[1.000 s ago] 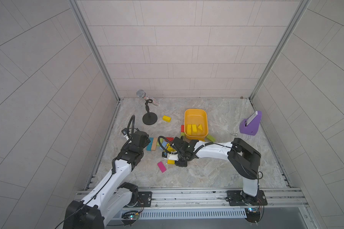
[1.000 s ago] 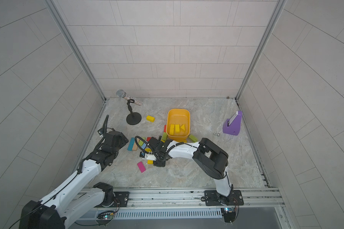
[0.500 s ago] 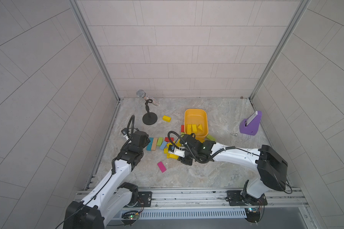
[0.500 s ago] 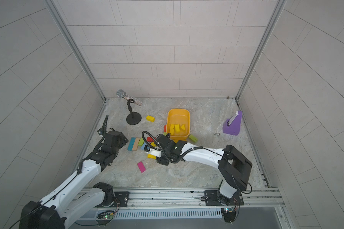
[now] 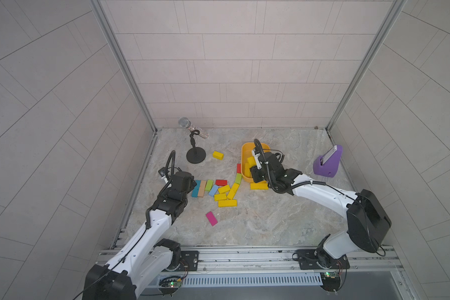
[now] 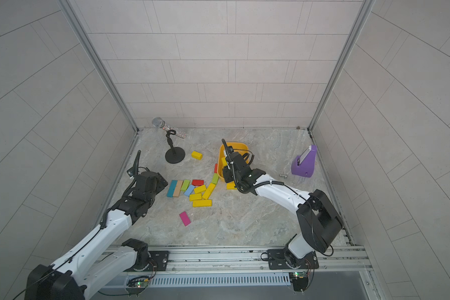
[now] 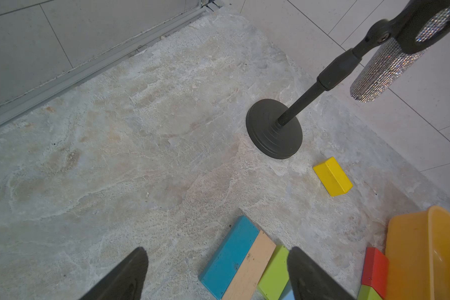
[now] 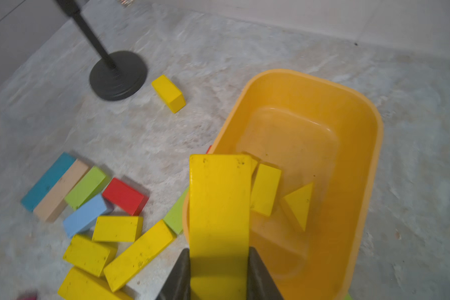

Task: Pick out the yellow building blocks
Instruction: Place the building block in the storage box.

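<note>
- On the counter point(image 5: 270, 223), in a top view, your right end effector point(image 5: 253, 167) hangs at the near rim of the orange tub point(image 5: 246, 149), clamped on the held yellow bar point(image 5: 250, 161). A second ago it was low among the loose yellow building blocks point(image 5: 227, 195); it has since swung across to the tub. Your left arm has not shifted.
- In the left wrist view, your left end effector point(image 7: 217, 253) stands wide and empty by the blue bar point(image 7: 231, 249). The lone yellow block point(image 7: 333, 176) lies ahead, just past the microphone stand point(image 7: 274, 130); this arm looks the nearer one to it.
- In the right wrist view, the held yellow bar point(image 8: 218, 202) has its long axis running straight out from the jaws. Its far end is already over the tub's inside, where a short block point(image 8: 265, 189) and a wedge point(image 8: 299, 204) lie. The tub sits ahead and below, so you probably need only a little more reach before letting go.
</note>
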### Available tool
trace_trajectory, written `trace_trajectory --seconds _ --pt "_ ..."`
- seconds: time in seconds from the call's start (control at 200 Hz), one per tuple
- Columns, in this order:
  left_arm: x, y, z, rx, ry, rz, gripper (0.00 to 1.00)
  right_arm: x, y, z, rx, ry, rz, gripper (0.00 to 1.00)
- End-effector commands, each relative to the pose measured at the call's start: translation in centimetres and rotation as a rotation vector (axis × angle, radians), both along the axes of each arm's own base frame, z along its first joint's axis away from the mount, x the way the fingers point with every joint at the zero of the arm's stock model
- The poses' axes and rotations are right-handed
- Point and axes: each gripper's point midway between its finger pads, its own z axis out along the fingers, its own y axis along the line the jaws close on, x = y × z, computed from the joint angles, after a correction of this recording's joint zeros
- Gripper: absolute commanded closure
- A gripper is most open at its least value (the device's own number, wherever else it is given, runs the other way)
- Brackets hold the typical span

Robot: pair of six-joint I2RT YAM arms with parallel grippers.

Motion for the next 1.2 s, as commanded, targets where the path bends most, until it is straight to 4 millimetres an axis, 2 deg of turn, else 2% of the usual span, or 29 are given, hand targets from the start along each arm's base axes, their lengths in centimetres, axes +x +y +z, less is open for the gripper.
trace_trajectory --seconds 0.0,0.38,0.63,0.746,0.806,0.891,0.951,1.191 --pt "-0.1 0.4 0.0 -0.011 -0.018 0.024 0.11 1.6 -1.7 -1.4 0.07 0.138 -0.186 1.0" --pt "-0.5 0.7 0.4 0.0 -0.026 0.033 0.11 5.0 -0.3 -6.1 -0.038 0.323 -0.224 1.0" --pt "-0.5 0.9 0.6 0.007 -0.03 0.037 0.11 5.7 0.8 -10.1 -0.075 0.444 -0.207 1.0" --pt "-0.5 0.9 0.6 0.014 -0.029 0.036 0.11 5.8 1.1 -11.1 -0.079 0.471 -0.201 0.94" --pt "-0.6 1.0 0.6 0.017 -0.027 0.037 0.11 5.7 1.1 -11.3 -0.084 0.479 -0.199 0.88" --pt "-0.6 1.0 0.6 0.018 -0.028 0.038 0.12 5.7 1.0 -11.3 -0.093 0.482 -0.201 0.7" --pt "-0.6 1.1 0.6 0.019 -0.028 0.039 0.11 5.8 0.8 -10.9 -0.099 0.474 -0.198 0.62" --pt "-0.5 0.9 0.6 0.018 -0.027 0.031 0.11 5.8 0.1 -7.7 -0.115 0.408 -0.178 0.49"
